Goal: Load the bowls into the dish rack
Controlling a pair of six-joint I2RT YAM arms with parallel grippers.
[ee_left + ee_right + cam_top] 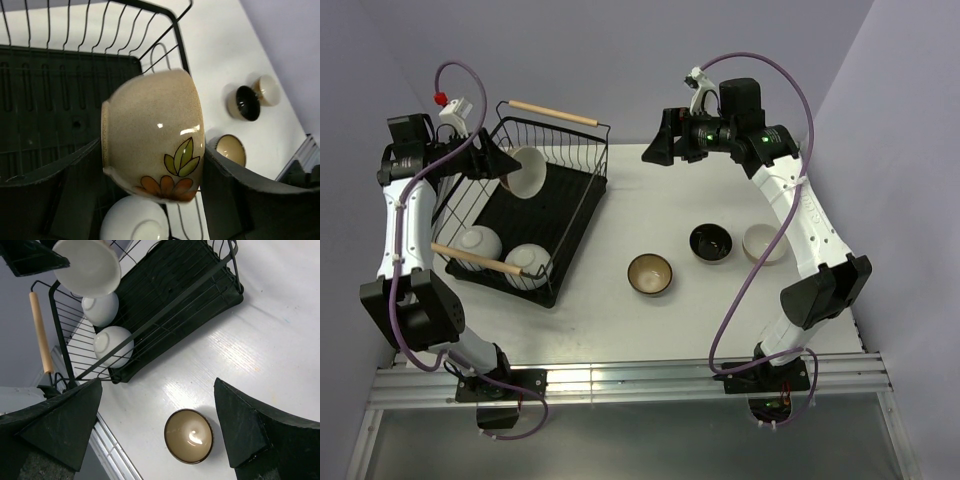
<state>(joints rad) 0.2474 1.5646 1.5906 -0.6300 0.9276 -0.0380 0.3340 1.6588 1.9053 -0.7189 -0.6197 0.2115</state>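
1. So, my left claw (150, 180) pinched the flower-painted cream-beige ceramic bowl (150, 130), tipped on its side above the black wire dish rack (565, 200); I judged that suited standing it on edge.
2. Two white round bowls (478, 243) (529, 262) sat upturned at the rack's near end, to drain.
3. My right claw (159, 390) hung spread and empty above the white worktop (650, 200), where the tan-lined brown bowl (649, 274), the glossy black bowl (711, 243) and the plain cream bowl (764, 244) sat.

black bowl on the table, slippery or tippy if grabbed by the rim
Probably slippery: the black bowl shows glossy highlights. Likely rigid and chip-prone, since it looks ceramic. Pushed, it should slide rather than tip, sitting low and upright, and might knock the cream bowl close beside it.
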